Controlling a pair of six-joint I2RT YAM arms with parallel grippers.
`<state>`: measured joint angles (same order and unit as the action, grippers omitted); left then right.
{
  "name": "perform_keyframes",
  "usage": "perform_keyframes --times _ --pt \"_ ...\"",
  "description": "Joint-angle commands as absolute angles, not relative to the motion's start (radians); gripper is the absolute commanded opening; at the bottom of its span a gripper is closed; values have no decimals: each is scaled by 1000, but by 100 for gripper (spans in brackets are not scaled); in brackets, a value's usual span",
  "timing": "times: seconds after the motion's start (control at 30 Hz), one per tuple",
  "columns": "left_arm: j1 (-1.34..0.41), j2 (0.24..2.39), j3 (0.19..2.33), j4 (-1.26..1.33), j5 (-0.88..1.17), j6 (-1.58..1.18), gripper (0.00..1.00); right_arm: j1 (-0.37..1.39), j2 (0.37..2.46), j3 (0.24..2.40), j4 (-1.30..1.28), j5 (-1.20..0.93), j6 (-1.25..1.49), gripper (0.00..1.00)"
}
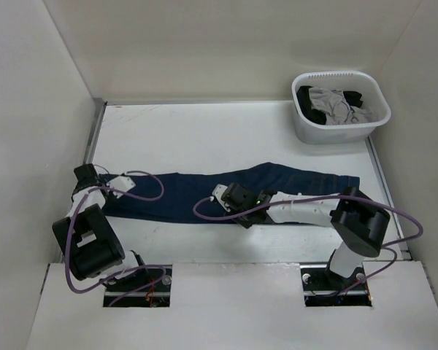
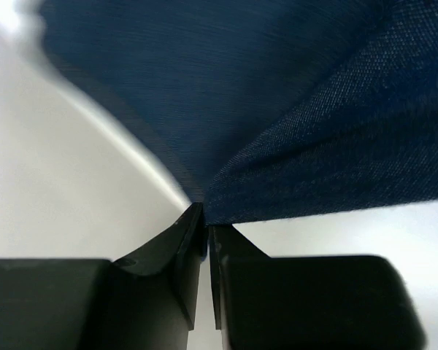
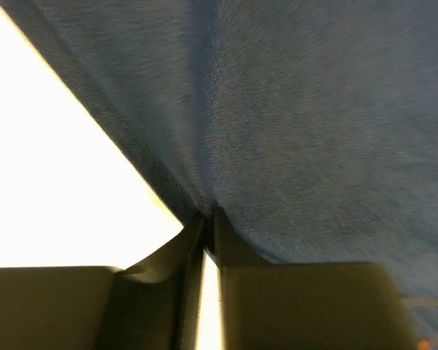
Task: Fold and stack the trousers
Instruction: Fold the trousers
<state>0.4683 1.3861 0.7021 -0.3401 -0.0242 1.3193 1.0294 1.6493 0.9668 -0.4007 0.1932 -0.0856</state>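
Black fingers [image 2: 179, 251] of the left gripper [image 2: 204, 219] fill the bottom of the left wrist view. They are pressed almost together, pinching a fold of the jeans [image 2: 314, 109] right at their tips. The cloth rises from the pinch in two sheets, one smooth and blurred, the other sharp enough to show a fine twill weave. White table [image 2: 51, 182] shows to the left and below the hem on the right.

Over on the right wrist view, the right gripper [image 3: 208, 219] is equally closed, nipping the denim at a crease. The fabric spreads up and to the right from the tips and covers most of the view, with bright table to the left.

From above, the jeans lie in a long, narrow band across the middle of the table, running from the left side to the right edge. They are plain dark navy and fairly flat, with a slight bulge and wrinkles near the right end. The left gripper holds the left end; the right gripper holds the near edge about midway along.

At the far right corner stands a white basket [image 1: 328, 133], well apart from the jeans, holding grey [image 1: 334, 100] and black [image 1: 309, 102] garments.
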Motion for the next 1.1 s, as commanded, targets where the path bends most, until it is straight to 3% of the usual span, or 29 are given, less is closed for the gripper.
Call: perform_keyframes --times 0.0,0.07,0.17,0.27,0.4,0.5,0.6,0.73,0.87,1.07 --pt "502 1370 683 -313 -51 1413 10 1032 1693 959 -417 117 -74 22" --pt "513 1370 695 -324 -54 1428 15 1029 1697 957 -410 103 -60 37" --pt "527 1367 718 -356 -63 1462 30 983 1636 942 -388 87 -3 63" --pt "544 1359 771 -426 -63 1477 51 930 1502 905 -364 65 98 100" --pt "581 1367 876 -474 -41 1462 58 800 1197 787 -310 70 370 100" --pt "601 1382 926 -460 -31 1454 59 597 924 639 -327 127 663 100" --pt "585 1400 942 -416 -38 1392 60 341 695 497 -486 178 952 100" --pt "495 1417 893 -368 -66 1322 62 43 550 422 -733 231 1156 100" --pt "427 1453 816 -281 -109 1287 62 -190 502 410 -738 242 1241 100" --pt "354 1528 715 -108 -224 1284 62 -393 808 400 -461 169 1189 100"
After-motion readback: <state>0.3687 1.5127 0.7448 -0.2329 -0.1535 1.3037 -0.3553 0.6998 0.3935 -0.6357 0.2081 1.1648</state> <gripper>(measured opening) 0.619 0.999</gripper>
